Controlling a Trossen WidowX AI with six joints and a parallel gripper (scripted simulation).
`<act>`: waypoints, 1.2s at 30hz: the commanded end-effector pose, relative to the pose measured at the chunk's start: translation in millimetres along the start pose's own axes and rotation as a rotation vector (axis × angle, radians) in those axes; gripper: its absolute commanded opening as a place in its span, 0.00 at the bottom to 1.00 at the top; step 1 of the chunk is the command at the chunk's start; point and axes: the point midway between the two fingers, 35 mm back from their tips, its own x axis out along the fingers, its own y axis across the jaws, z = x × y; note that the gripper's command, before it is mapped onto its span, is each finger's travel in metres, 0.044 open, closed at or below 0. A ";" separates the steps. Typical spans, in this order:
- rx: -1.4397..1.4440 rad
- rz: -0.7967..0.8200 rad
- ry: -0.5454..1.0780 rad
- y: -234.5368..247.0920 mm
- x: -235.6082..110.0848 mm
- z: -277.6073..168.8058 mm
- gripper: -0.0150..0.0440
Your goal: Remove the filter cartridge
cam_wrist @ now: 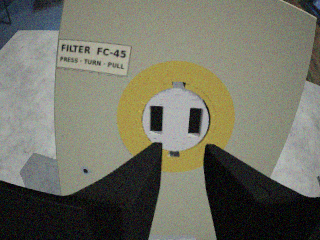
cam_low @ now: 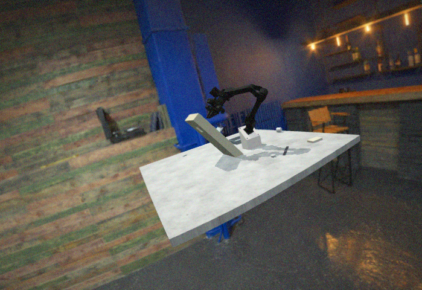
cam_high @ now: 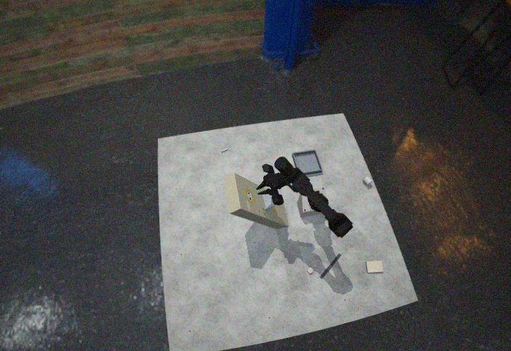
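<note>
The round white cartridge [cam_high: 250, 195] [cam_wrist: 176, 120] sits in the tilted beige panel [cam_high: 232, 198] [cam_low: 214, 136] [cam_wrist: 95, 115], inside a yellow ring. Its two dark slots stand upright side by side in the wrist view, with small grey notches above and below its rim. My gripper [cam_high: 257, 190] [cam_low: 207, 117] [cam_wrist: 183, 152] is partly open, with a narrow gap and nothing between the fingers. It is in front of the panel, and its tips show just below the slots in the wrist view; contact cannot be told. The grey tray [cam_high: 306, 161] lies behind the arm and is empty.
A pale block-like part [cam_high: 268, 202] projects from the panel's lower face. The white robot base [cam_low: 251, 141] stands beyond it. On the table are a dark bar [cam_high: 330, 265], a small white disc [cam_high: 310, 270], a cream block [cam_high: 374, 267] and a white cylinder [cam_high: 367, 180].
</note>
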 end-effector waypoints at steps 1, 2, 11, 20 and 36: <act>0.008 -0.002 0.006 -0.8 6.9 -2.0 0.42; 0.008 -0.002 0.006 -0.8 8.6 -2.0 0.42; 0.008 -0.001 0.003 0.1 23.1 -1.5 0.42; 0.009 0.004 -0.005 2.7 37.0 -0.8 0.42; 0.009 0.004 -0.005 2.0 38.0 -1.4 0.42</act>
